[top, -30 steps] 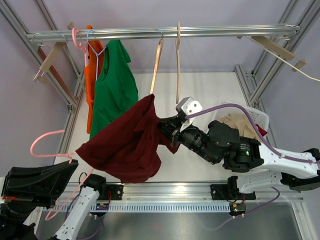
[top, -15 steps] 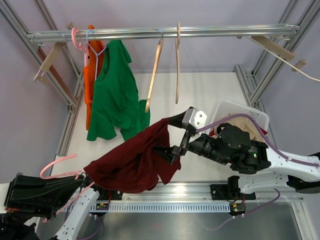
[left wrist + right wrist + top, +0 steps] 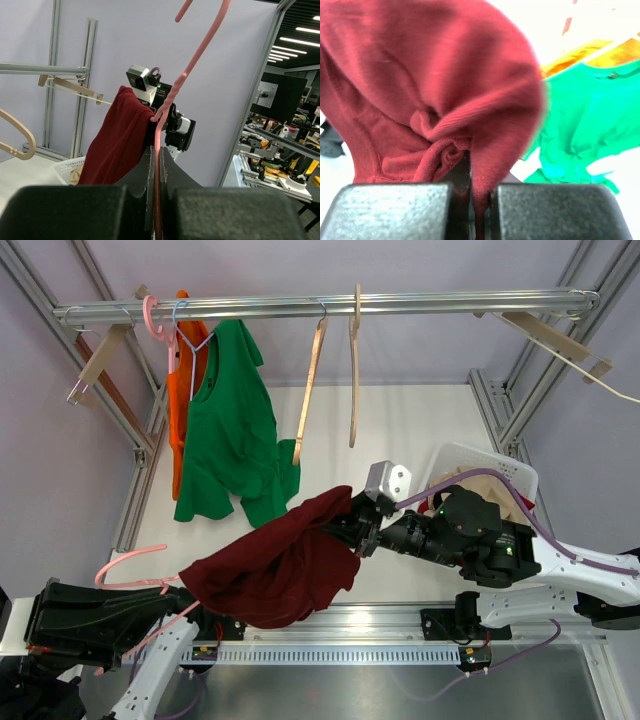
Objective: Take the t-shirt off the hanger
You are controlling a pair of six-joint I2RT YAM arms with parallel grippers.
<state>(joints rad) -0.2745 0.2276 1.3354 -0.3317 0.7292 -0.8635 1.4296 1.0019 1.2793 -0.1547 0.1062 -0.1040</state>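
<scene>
Since half a second ago the right gripper (image 3: 357, 528) has closed: its jaws then stood apart at the edge of the cloth, and now they pinch a fold of the dark red t-shirt (image 3: 270, 575). The garment also hangs lower and further from the green shirt (image 3: 230, 430) than one second ago.

The step in hand, as I judge it, is pulling the t-shirt off the pink hanger (image 3: 125, 562). It is not yet free. It stretches between the two arms, above the near edge of the table, with one end on the hanger and the other in the right jaws.

I think the next move calls for the right arm to draw the cloth away to its own side while the left arm keeps the hanger firm, so that the neck opening slides over the end of the hanger without catching.

In the right wrist view the fingers are clenched on bunched red fabric. The left gripper (image 3: 157, 172) is shut tight on the thin pink rod of the hanger, which runs up between its fingers.
</scene>
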